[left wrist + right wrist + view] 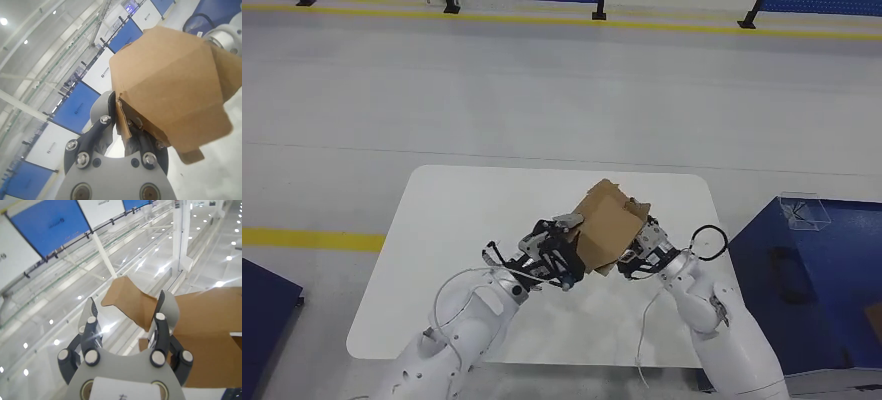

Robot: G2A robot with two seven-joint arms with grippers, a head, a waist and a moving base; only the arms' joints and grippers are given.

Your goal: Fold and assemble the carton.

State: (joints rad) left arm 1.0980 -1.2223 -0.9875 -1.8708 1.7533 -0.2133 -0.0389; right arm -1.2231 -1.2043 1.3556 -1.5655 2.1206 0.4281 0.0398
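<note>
Operator: Carton (607, 225) location?

Technician: The brown carton, partly folded, is held above the white table (442, 290), over its far right part. It sits between the two arms.

Operator: Left gripper (117, 106) condition?

Technician: It is clamped on the carton. The left wrist view shows a raw corrugated edge at one carton corner pinched between its fingers (101, 103). The folded panels spread out beyond them.

Operator: Right gripper (126, 295) condition?

Technician: Its jaws stand wide apart. One carton flap (132, 309) lies in the gap and touches one finger (170, 308). The other finger (92, 308) is apart from the cardboard. In the top view this gripper sits at the carton's near right edge.

Operator: Surroundings?

Technician: A blue bin (802, 280) stands just beside the table's right edge.
</note>
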